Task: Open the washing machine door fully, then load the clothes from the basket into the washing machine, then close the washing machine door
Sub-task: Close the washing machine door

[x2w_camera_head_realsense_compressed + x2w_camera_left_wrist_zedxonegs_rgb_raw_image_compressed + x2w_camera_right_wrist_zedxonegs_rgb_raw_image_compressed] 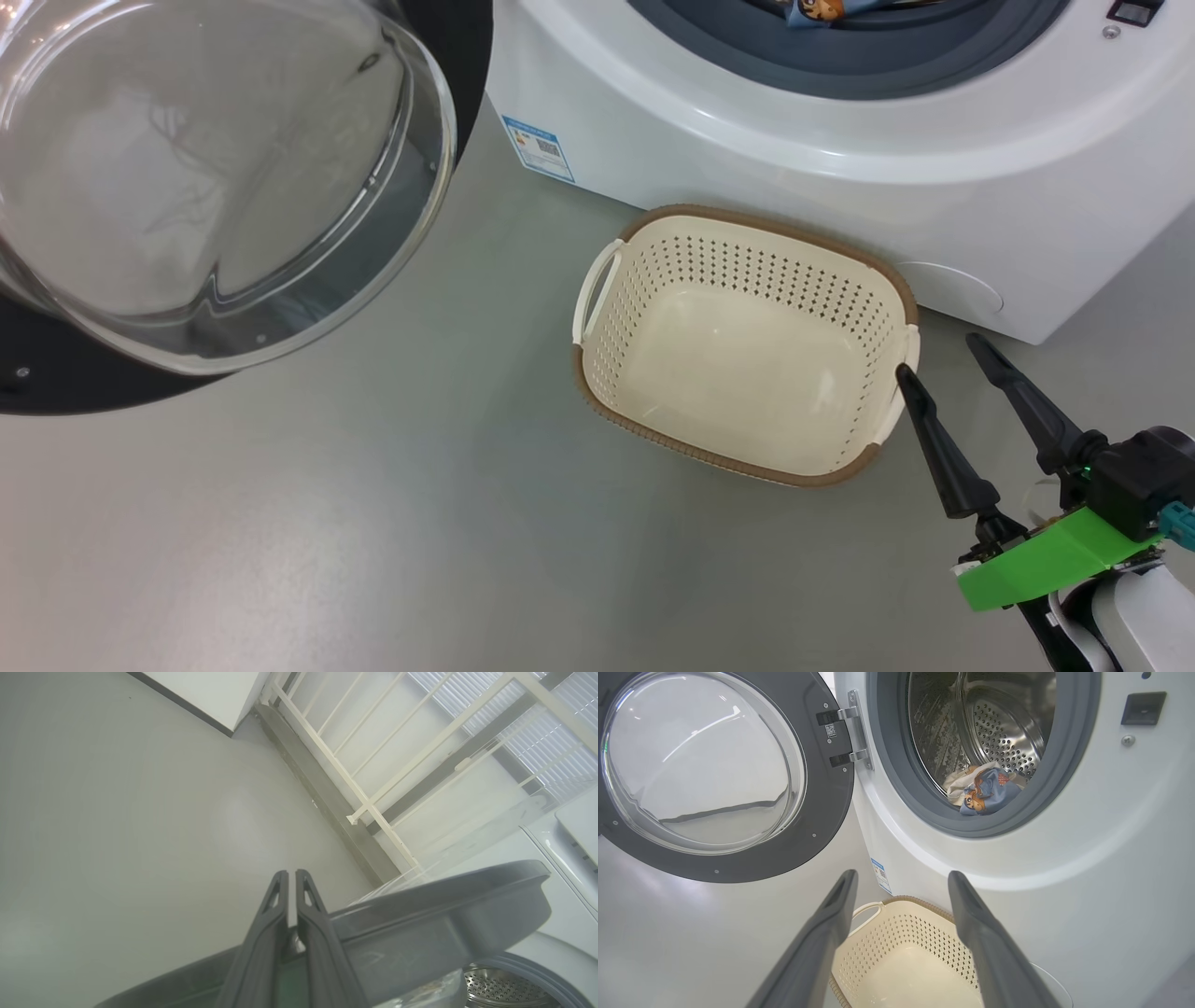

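Note:
The washing machine door (56,373) stands swung open at the upper left, its clear glass bowl (205,168) bulging toward me. The white washing machine (840,187) fills the top. Inside its steel drum lie the clothes (985,791), a cream and a light blue garment with orange prints. On the floor in front stands the cream basket (747,221), with nothing inside. My right gripper (938,357) hovers open just right of the basket, holding nothing. My left gripper (291,873) is shut on nothing, its fingers lying across the door's dark grey edge (444,914).
Grey floor spreads left of and in front of the basket. A blue label sticker (539,147) marks the machine's lower front. The latch slot (1142,708) sits right of the drum opening. A white railing (369,807) and a wall lie beyond the door.

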Available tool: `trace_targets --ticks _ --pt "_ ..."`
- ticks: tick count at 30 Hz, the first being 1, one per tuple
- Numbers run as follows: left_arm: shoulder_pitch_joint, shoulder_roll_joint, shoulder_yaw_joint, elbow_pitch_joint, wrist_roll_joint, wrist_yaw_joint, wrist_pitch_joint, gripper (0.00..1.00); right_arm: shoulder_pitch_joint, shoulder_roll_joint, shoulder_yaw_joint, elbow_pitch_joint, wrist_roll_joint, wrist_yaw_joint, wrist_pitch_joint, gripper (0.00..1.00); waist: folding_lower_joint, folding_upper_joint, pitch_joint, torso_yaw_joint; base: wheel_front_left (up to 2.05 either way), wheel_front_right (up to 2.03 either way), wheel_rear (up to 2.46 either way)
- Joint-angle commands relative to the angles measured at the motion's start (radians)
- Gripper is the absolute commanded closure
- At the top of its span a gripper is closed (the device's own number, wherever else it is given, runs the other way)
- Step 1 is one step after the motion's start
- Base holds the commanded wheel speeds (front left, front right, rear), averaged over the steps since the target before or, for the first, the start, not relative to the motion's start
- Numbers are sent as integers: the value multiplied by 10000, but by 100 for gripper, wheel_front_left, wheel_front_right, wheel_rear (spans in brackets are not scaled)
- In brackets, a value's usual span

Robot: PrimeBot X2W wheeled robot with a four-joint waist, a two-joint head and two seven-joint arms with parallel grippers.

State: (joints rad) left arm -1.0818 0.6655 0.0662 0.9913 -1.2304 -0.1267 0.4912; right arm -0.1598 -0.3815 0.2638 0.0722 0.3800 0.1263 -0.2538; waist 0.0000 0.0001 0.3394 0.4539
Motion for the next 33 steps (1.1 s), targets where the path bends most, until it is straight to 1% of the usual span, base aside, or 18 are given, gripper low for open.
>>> trace_targets --ticks 1,22,33 --pt "-41 566 4 -280 -172 -40 299 100 -100 -133 234 -223 75 44 -80 0 0 -1 -11 -15 0 0 0" --pt "586 618 -612 -941 -1285 -40 2965 100 -17 -44 133 -240 30 44 -80 0 0 -1 -225 44 0 0 0" --pt "965 706 -758 -1337 -1730 -40 4025 100 45 47 106 -227 39 44 -80 0 0 -1 -472 -18 0 0 0"
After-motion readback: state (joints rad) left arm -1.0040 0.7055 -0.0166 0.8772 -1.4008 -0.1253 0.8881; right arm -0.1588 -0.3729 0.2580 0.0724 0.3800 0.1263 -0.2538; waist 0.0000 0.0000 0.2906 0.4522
